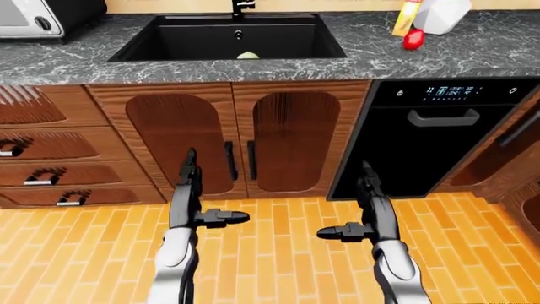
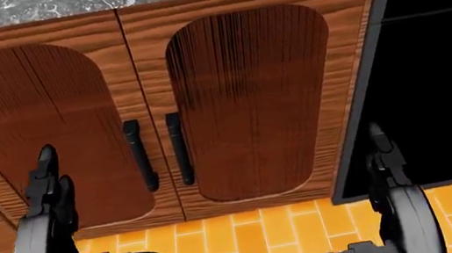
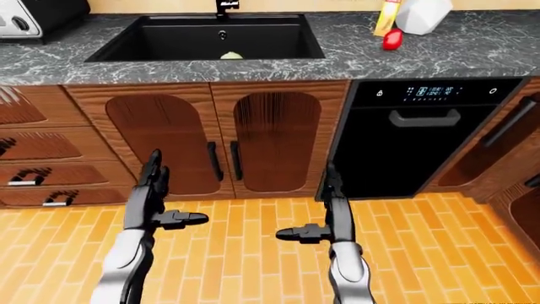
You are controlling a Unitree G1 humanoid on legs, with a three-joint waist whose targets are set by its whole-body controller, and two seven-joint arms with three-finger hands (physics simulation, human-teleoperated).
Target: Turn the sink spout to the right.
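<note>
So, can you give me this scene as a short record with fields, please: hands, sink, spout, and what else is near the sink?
left hand: open, held low before the cabinet doors, touching nothing
right hand: open, low before the dishwasher, touching nothing
sink: black, set in the grey counter, a small pale item inside
spout: only its base shows at the top edge; direction cannot be told
counter items: microwave at left; red item and white item at right
task state: spout not yet reached

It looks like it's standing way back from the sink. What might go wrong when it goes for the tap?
Only the spout's base shows at the top edge, so aiming may be hard. The left hand hangs low by the cabinet doors and the right hand low by the dishwasher; rising, they might knock the counter edge.
</note>
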